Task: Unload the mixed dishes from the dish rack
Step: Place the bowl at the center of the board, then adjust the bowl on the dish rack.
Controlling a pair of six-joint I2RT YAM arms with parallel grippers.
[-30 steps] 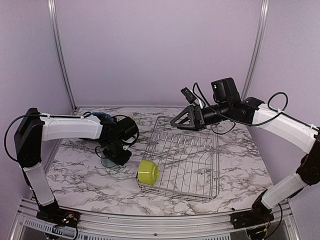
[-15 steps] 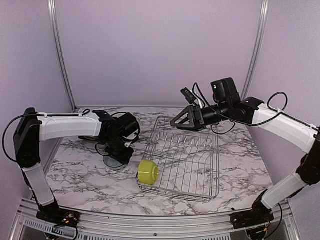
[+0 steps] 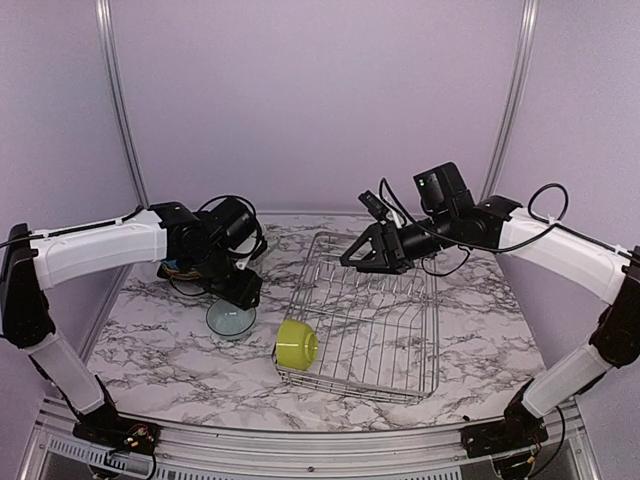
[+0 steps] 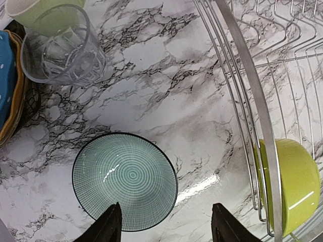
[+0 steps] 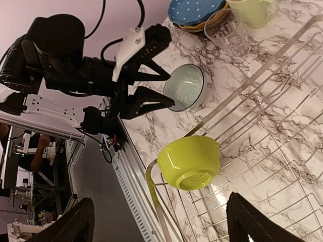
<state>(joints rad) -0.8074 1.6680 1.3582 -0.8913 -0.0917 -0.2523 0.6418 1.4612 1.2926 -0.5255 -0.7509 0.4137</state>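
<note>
Bowl (image 3: 296, 342) tipped at 7 o'clock in the rack (image 3: 355, 387) looks light but glossy-slick, so pinch its rim. Left fingers (image 4: 110, 227) and right fingers (image 5: 81, 222) both spread, empty.

One dish rack (image 3: 392, 335). Two bowls: one lime-green bowl (image 3: 297, 343) and one ribbed bowl (image 4: 124, 180). One clear glass (image 4: 63, 45). One pale green mug (image 5: 254, 11). Stacked plates: one blue dotted plate (image 5: 197, 10), one orange plate (image 4: 20, 91), and perhaps a dark third beneath, too hidden to count.
</note>
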